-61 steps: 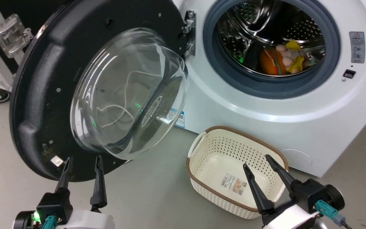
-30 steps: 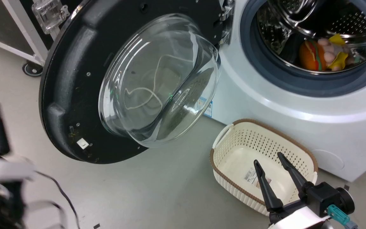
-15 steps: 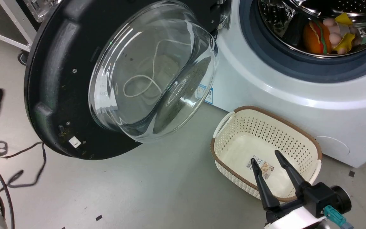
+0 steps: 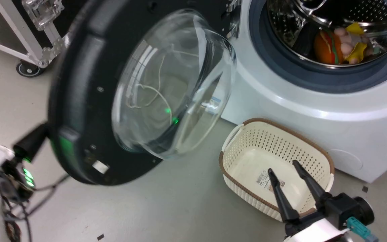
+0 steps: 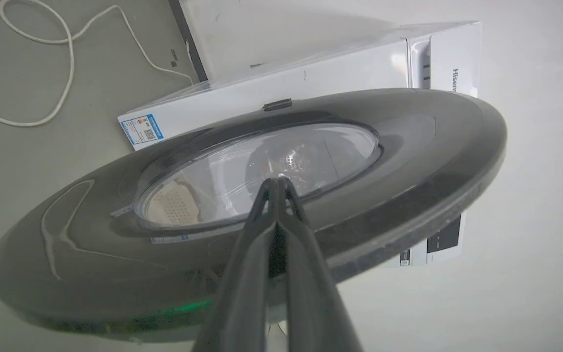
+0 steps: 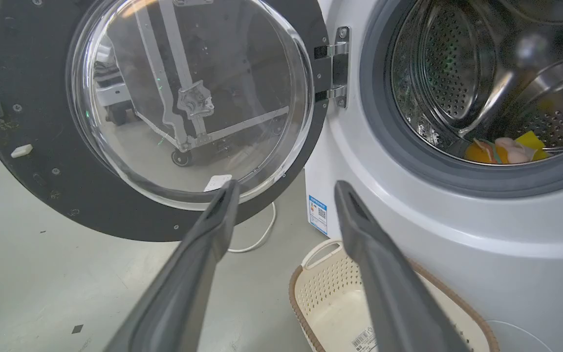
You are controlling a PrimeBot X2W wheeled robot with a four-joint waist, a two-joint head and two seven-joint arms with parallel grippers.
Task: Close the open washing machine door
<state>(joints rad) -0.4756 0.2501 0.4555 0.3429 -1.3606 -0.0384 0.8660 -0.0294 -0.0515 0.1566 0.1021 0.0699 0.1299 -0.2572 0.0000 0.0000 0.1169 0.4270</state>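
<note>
The washing machine door [image 4: 89, 101] stands open on its hinge, its black rim and bulging glass bowl [image 4: 166, 90] turned partly toward the drum opening of the white washing machine [image 4: 297, 101]. My left gripper [image 4: 40, 134] reaches in behind the door's outer rim at the lower left. In the left wrist view, my left gripper [image 5: 277, 182] is shut with its tips against the outer face of the door [image 5: 408, 146]. My right gripper [image 4: 282, 172] hangs open over the basket, holding nothing. In the right wrist view, the right gripper [image 6: 285, 188] points at the gap between the door [image 6: 32, 161] and the machine [image 6: 408, 225].
A cream perforated basket [image 4: 314, 158] sits on the floor just in front of the machine. Soft toys [image 4: 331, 47] lie in the steel drum. A black wheeled flight case [image 4: 29, 40] stands at the back left. A white cord [image 5: 61, 63] lies on the floor.
The left gripper has come from the far left edge to the back of the door's rim, and the door has swung partway toward the machine. The head camera shifted slightly.
</note>
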